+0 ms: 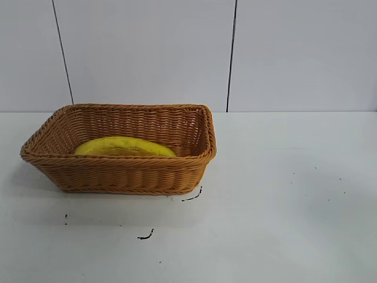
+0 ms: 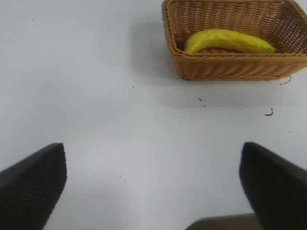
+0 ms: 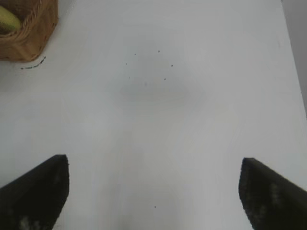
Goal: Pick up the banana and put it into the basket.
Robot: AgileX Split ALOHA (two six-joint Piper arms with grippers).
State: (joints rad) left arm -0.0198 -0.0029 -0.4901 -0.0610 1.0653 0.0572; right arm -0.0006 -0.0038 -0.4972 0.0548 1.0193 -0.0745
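The banana (image 1: 125, 147) is seen lying flat inside the basket (image 1: 126, 174) on the desk (image 1: 283, 200), so the placement is judged complete. The left tool (image 2: 152, 184) and right tool (image 3: 154, 189) are held spread apart, empty, well clear of the basket.

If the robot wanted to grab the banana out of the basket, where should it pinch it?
Probably at the middle of the banana, coming straight down from above. It lies flat inside the basket, whose walls block the sides. Its curved back faces up, and the ends sit near the walls. Both grippers, left and right, are open.
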